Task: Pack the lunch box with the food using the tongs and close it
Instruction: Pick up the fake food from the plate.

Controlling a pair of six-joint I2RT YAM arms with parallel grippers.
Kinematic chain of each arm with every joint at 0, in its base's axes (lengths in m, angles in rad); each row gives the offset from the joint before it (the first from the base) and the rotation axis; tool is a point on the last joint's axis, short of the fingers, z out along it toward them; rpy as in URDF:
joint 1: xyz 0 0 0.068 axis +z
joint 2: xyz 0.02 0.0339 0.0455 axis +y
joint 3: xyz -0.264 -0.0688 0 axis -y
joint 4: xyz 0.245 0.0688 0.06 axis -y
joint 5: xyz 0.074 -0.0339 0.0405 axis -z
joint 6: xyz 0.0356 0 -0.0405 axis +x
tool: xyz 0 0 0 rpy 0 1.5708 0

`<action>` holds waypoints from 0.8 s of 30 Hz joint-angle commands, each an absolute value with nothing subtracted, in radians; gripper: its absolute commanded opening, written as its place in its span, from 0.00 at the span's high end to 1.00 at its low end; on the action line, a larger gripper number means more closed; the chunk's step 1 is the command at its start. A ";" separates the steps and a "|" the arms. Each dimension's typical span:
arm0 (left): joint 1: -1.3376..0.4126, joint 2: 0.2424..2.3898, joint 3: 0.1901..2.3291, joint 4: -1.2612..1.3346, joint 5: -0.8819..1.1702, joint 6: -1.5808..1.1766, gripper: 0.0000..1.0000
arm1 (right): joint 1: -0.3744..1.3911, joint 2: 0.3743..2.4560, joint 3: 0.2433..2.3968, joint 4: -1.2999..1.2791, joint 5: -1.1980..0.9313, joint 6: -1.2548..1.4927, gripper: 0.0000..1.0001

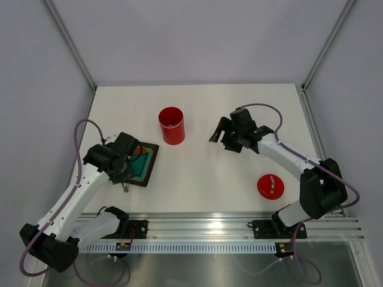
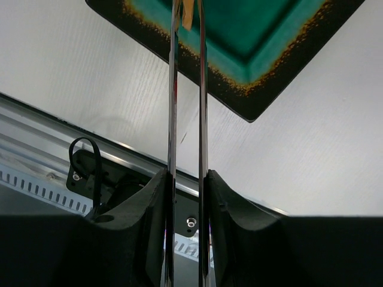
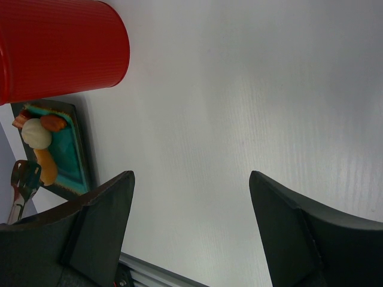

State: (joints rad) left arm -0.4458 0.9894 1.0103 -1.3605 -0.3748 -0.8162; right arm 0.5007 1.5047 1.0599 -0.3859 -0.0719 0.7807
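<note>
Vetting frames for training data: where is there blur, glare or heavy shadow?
Top external: sharp, evenly lit, lunch box barely shadowed. Left wrist: tongs mirror-shiny, left gripper dark and soft. Right wrist: right gripper dark, blurred; table bright.

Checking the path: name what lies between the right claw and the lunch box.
The red cup and bare table between right claw and lunch box, per the top view.

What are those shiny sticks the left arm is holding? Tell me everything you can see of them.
The tongs are two thin, shiny metal strips running almost parallel with a narrow gap. The left arm's fingers press on their outer sides, one finger per strip. The strips stretch out over the black tray with its teal middle, where a small orange-tan piece sits between them. Both ends run out of the wrist view.
</note>
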 commanded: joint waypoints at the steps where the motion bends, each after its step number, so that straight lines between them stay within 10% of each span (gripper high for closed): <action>1: -0.443 0.969 1.083 -1.454 -0.403 -0.819 0.98 | 0.494 1.505 1.080 -0.350 -0.075 0.781 0.14; 24: -0.443 0.934 1.215 -1.548 -0.437 -0.833 1.00 | 0.494 1.508 1.091 -0.359 -0.077 0.776 0.14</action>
